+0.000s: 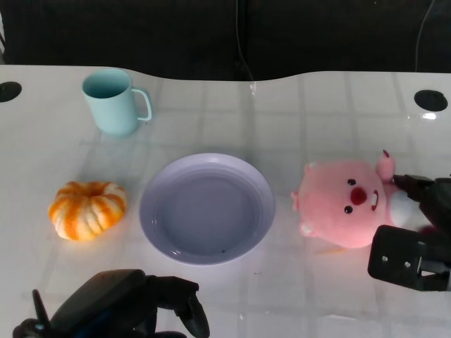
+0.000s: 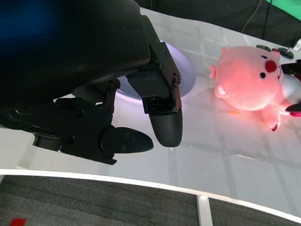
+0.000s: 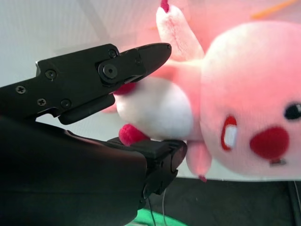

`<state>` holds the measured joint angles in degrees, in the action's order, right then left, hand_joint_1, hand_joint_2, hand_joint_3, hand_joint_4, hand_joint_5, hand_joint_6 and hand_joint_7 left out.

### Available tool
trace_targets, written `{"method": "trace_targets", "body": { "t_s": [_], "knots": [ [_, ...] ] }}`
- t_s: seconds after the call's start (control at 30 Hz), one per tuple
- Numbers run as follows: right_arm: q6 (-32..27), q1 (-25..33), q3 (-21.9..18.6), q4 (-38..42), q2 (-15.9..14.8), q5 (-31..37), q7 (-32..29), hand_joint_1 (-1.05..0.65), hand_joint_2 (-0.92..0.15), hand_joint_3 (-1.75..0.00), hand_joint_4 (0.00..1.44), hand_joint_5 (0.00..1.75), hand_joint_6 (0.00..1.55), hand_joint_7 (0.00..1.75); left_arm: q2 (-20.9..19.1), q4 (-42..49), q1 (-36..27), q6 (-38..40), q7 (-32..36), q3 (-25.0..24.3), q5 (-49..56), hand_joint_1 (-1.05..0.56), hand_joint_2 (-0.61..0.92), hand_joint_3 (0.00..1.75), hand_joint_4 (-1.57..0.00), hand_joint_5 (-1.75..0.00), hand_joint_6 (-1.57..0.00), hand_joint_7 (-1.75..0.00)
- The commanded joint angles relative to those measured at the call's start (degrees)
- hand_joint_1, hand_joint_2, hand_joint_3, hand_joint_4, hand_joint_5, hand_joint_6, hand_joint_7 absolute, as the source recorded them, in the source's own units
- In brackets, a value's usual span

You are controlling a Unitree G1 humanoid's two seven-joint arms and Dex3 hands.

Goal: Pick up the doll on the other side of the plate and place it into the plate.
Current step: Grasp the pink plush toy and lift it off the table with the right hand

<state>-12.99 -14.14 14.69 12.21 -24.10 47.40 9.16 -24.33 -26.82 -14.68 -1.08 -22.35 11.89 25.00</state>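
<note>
The pink doll (image 1: 345, 204) with a red nose lies on its back on the white table, right of the lilac plate (image 1: 151, 225). My right hand (image 1: 416, 239) reaches in from the right edge, fingers on both sides of the doll's white belly. Up close in the right wrist view, the doll (image 3: 244, 94) has one finger of the right hand (image 3: 84, 155) pressing by its arm and another under its belly. My left hand (image 1: 120, 303) hovers near the front edge, below the plate, holding nothing. The left wrist view shows the left hand (image 2: 94, 84), the plate (image 2: 186, 70) and the doll (image 2: 254, 80).
An orange-and-white pumpkin plush (image 1: 87, 209) lies left of the plate. A light-blue mug (image 1: 113, 102) stands at the back left. Two black holes sit in the table's far corners, and a dark backdrop lies behind the table's far edge.
</note>
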Motion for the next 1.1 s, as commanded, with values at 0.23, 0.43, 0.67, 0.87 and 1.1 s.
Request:
{"method": "trace_targets", "body": {
  "t_s": [0.23, 0.43, 0.67, 0.87, 1.1],
  "knots": [
    [1.5, -8.0, 4.4, 16.3, 2.0, -2.7, -1.0, -0.69, -0.92, -0.03, 0.14, 0.23, 0.3, 0.01, -1.4, -3.8, -1.7, 1.8, -1.1, -0.4, 0.7, -0.17, 0.92, 0.3, -0.67, -1.52, -0.77, -0.85],
    [6.0, -12.3, 5.3, 27.8, 4.2, -4.8, -9.7, -0.6, -0.92, -0.02, 0.42, 0.15, 0.53, 0.05, -1.5, -5.4, -2.2, 3.4, -1.6, -0.2, 1.1, -0.17, 0.92, 0.3, -0.67, -1.5, -0.78, -0.83],
    [15.7, -15.3, 3.2, 38.7, 6.2, -9.3, -25.4, -0.14, -0.92, -0.07, 0.94, 0.83, 1.23, 0.08, -1.2, -4.8, -1.2, 3.6, -1.3, 0.7, 2.1, -0.17, 0.92, 0.3, -0.69, -1.54, -0.79, -0.83],
    [18.7, -17.7, 5.5, 43.4, 6.0, -8.9, -31.1, -0.16, -0.57, -0.81, 0.82, 1.68, 0.85, 1.39, -1.0, -4.2, -0.4, 3.7, -0.9, 0.9, 2.8, -0.18, 0.92, 0.31, -0.7, -1.57, -0.81, -0.83],
    [17.4, -17.7, 6.7, 42.7, 6.3, -9.2, -33.7, -0.22, -0.64, -0.71, 0.78, 1.68, 0.82, 1.28, -1.2, -3.5, -0.7, 2.7, -0.5, 0.3, 2.0, -0.17, 0.92, 0.3, -0.7, -1.58, -0.81, -0.83]
  ]
}}
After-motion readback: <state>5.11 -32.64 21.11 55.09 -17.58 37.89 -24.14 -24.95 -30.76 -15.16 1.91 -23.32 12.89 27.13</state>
